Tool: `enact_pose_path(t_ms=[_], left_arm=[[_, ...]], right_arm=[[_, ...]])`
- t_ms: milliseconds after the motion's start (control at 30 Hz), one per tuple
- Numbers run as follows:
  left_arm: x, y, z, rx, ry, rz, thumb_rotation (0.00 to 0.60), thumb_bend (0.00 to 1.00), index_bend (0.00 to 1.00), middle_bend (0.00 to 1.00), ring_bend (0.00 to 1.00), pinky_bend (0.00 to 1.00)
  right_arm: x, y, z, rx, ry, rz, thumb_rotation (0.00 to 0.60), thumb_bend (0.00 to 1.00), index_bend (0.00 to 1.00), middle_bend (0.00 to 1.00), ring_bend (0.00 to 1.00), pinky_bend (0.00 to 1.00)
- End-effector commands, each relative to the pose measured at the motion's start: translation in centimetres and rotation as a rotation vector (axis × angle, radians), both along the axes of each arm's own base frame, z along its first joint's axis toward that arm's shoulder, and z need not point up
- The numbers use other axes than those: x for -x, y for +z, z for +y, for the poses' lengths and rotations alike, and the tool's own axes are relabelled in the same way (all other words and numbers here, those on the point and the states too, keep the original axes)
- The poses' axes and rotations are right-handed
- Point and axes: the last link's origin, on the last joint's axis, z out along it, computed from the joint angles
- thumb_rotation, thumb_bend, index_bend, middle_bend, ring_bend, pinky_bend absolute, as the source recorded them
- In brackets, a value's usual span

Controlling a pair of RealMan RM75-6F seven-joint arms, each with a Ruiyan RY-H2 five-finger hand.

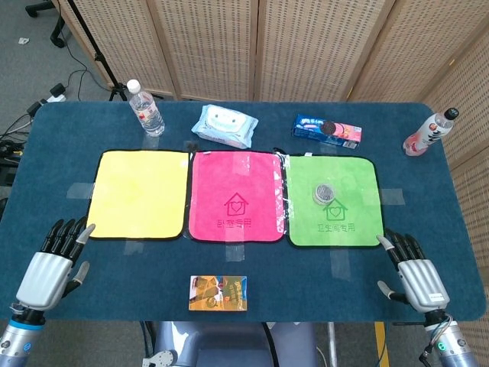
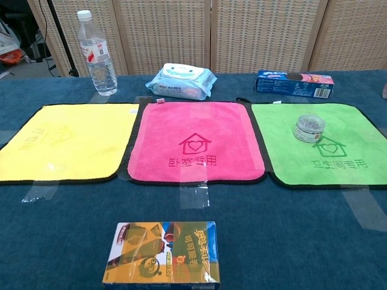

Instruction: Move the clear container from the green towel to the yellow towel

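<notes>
The clear container (image 1: pixel 325 193) sits upright near the middle of the green towel (image 1: pixel 357 177), right of centre in the head view, and neither hand touches it. The yellow towel (image 1: pixel 137 195) lies at the left of the frame with the pink towel (image 1: pixel 237 197) between the two, so the carry runs across the whole width of the row.

The step in hand looks like the reach. The right hand (image 1: pixel 413 274), at the lower right of the frame just off the green towel's near corner, is the closer one and seems the natural choice. It should come in from the side with thumb and fingers spread wider than the round wall, close around the sides and not on the lid, and lift straight up before travelling left so the towel nap does not drag. The container is small and low, so a light pinch probably suffices; its contents are too small to make out.

Both hands hover at the near table edge, backs up, fingers extended and slightly apart, holding nothing. The left hand (image 1: pixel 55 260) is at the lower left, its fingertips just short of the yellow towel's near corner. The chest view shows neither hand.
</notes>
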Motion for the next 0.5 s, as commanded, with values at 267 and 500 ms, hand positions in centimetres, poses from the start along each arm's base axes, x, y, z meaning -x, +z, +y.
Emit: enact_pose_path(t_ms=[267, 500], left_arm=[[-0.06, -0.23, 0.02, 0.009, 0.01, 0.016, 0.6, 0.44, 0.0, 0.0, 0.0, 0.0], [-0.59, 0.41, -0.32, -0.016, -0.015, -0.004, 0.6, 0.44, 0.0, 0.0, 0.0, 0.0]], right_arm=[[0.11, 0.35, 0.07, 0.01, 0.004, -0.004, 0.6, 0.31, 0.07, 0.0, 0.0, 0.0], [0.08, 0.25, 0.14, 0.005, 0.01, -0.001, 0.6, 0.31, 0.07, 0.0, 0.0, 0.0]])
